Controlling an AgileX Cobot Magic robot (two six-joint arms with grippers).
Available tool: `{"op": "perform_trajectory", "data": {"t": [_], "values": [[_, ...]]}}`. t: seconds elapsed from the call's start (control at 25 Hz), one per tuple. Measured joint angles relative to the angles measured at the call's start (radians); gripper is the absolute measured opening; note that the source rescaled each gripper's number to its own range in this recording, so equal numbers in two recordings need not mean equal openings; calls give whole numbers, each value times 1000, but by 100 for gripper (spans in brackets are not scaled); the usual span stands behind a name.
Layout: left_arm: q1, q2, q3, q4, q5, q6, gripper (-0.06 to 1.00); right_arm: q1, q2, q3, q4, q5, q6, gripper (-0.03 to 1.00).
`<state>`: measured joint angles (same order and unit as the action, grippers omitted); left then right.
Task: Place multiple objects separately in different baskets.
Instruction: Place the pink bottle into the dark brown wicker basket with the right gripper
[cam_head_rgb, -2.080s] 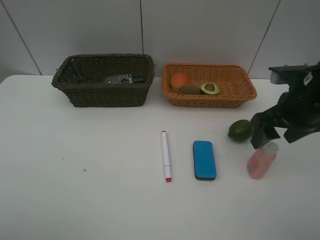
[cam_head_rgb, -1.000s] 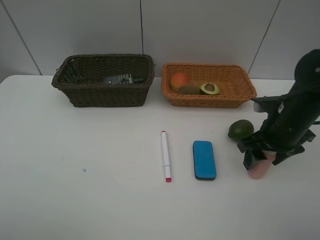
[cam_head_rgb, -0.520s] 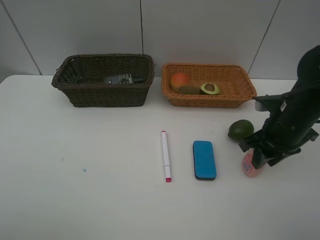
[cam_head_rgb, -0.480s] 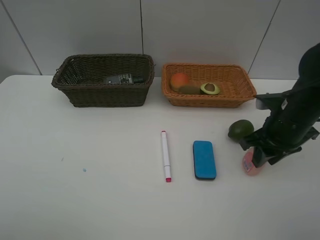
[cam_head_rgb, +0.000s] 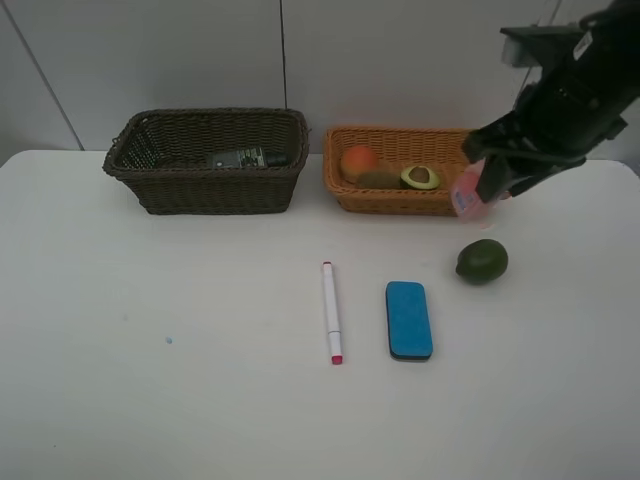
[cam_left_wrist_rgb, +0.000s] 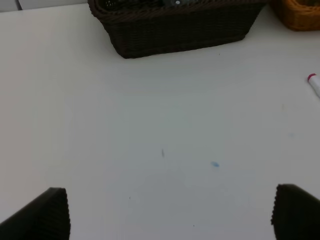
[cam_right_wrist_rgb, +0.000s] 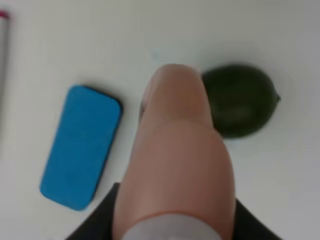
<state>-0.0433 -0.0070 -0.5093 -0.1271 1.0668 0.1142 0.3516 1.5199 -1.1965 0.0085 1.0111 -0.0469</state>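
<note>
My right gripper (cam_head_rgb: 487, 187) is shut on the pink bottle (cam_head_rgb: 468, 197) and holds it in the air above the front right rim of the light orange basket (cam_head_rgb: 395, 197). The bottle takes up the lower middle of the right wrist view (cam_right_wrist_rgb: 175, 165). That basket holds the peach (cam_head_rgb: 357, 160), the kiwi (cam_head_rgb: 379, 179) and the halved avocado (cam_head_rgb: 420, 177). The dark brown basket (cam_head_rgb: 210, 185) holds the dark green pump bottle (cam_head_rgb: 243, 157). On the table lie the marker (cam_head_rgb: 331, 311), the blue eraser (cam_head_rgb: 408, 319) and the whole avocado (cam_head_rgb: 481, 261). My left gripper (cam_left_wrist_rgb: 170, 212) is open over bare table.
The white table (cam_head_rgb: 150, 380) ends at a pale panelled wall behind the baskets. A small blue speck (cam_head_rgb: 168, 341) marks the table at the left. In the left wrist view the dark basket (cam_left_wrist_rgb: 180, 30) and the marker's pink tip (cam_left_wrist_rgb: 313, 80) show.
My right gripper has lifted the pink bottle off the table near the whole avocado and carried it up and back to the light orange basket's right end. The other things have not moved.
</note>
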Motion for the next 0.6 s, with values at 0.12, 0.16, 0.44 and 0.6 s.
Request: {"op": "perform_trajectory", "data": {"t": [0.12,0.16,0.44,0.6], "values": [[0,0,0,0,0,0,100,86,68,-114,11,-15,-7,28],[0,0,0,0,0,0,100,114,103,-157,12,-19,-9,28],[0,0,0,0,0,0,100,246,392,-501,14,-23,-56,28],[0,0,0,0,0,0,100,273,569,-734,22,-20,-69,28]]}}
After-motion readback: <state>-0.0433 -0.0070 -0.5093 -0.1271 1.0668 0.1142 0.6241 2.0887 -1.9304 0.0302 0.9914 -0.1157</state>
